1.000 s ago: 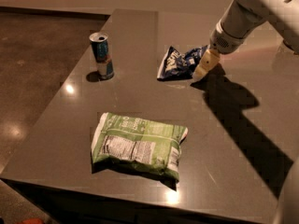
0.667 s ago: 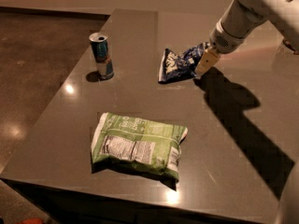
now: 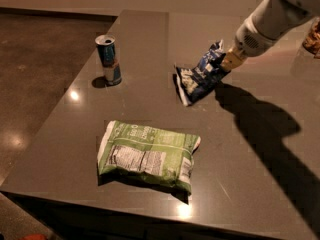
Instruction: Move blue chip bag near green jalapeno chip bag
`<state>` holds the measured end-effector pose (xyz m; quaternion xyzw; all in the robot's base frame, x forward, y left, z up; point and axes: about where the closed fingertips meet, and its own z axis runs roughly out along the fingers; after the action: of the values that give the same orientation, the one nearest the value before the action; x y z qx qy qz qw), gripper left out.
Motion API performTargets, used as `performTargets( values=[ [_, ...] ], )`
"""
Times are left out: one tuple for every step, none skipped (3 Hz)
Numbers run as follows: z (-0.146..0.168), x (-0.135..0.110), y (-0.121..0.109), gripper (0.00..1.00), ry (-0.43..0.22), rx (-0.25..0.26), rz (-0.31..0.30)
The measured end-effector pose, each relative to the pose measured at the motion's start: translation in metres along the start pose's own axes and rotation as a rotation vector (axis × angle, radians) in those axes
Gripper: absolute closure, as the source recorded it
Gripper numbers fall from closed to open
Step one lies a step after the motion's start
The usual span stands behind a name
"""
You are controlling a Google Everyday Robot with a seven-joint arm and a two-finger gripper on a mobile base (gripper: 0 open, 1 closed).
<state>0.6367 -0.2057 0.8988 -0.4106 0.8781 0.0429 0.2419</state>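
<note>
The blue chip bag (image 3: 200, 75) is a small crumpled navy foil bag at the back right of the dark table (image 3: 150, 99). Its right end is raised and its left end rests on the table. My gripper (image 3: 228, 61) is at the bag's raised right end, shut on it, with the white arm reaching in from the upper right. The green jalapeno chip bag (image 3: 147, 154) lies flat near the table's front edge, label panel up, well in front and to the left of the blue bag.
A blue-and-silver drink can (image 3: 108, 59) stands upright at the table's left side. A brownish object (image 3: 312, 38) shows at the far right edge. The arm's shadow falls across the table's right side. The floor lies to the left.
The gripper has risen a little and moved to the right. The blue bag's right end has come up off the table with it. The green bag and the can have not moved.
</note>
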Motion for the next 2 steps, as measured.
performTargets(
  values=[
    [-0.032,0.012,0.027,1.0,-0.047,-0.038,0.003],
    [-0.06,0.025,0.064,1.0,-0.082,-0.114,0.014]
  ],
)
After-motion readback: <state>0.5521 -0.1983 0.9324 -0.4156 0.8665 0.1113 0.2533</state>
